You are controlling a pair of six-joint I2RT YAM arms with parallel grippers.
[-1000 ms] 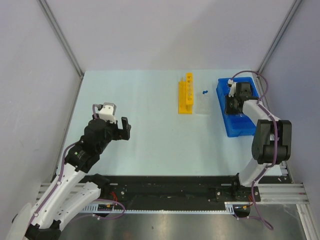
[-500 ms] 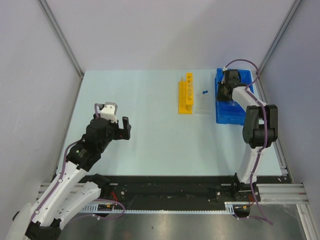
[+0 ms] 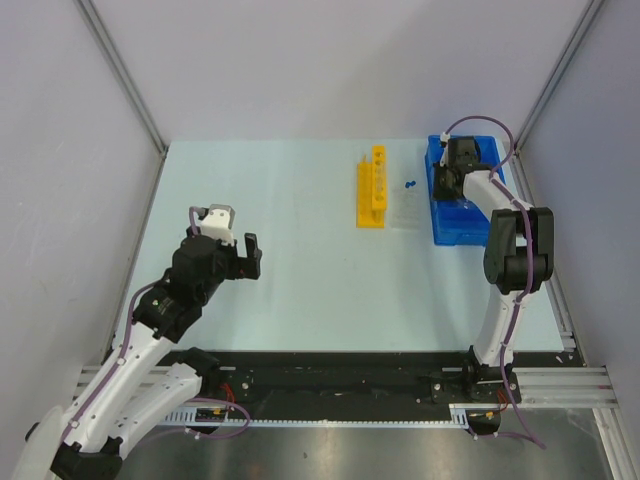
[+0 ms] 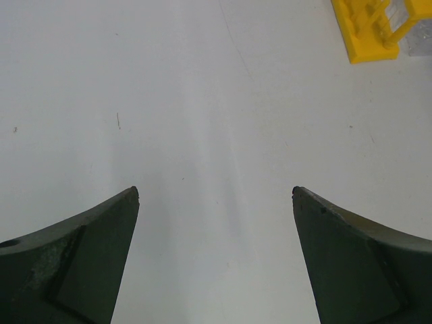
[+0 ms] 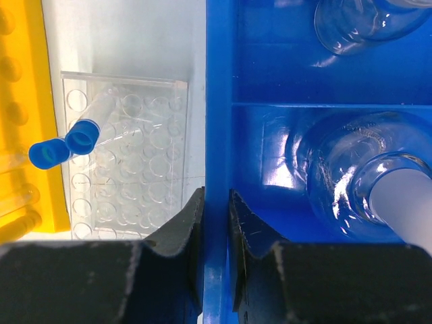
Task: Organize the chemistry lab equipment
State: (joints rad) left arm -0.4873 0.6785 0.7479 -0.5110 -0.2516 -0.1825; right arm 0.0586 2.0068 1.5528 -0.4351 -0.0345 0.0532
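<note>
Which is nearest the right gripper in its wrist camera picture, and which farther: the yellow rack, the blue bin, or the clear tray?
1. blue bin: the right gripper clamps its side wall.
2. clear tray: on the table just left of that wall.
3. yellow rack: far left, beyond the tray.

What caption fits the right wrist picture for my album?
Right gripper pinching the wall of the blue bin, a stoppered flask inside, two blue-capped tubes on the clear tray.
</note>
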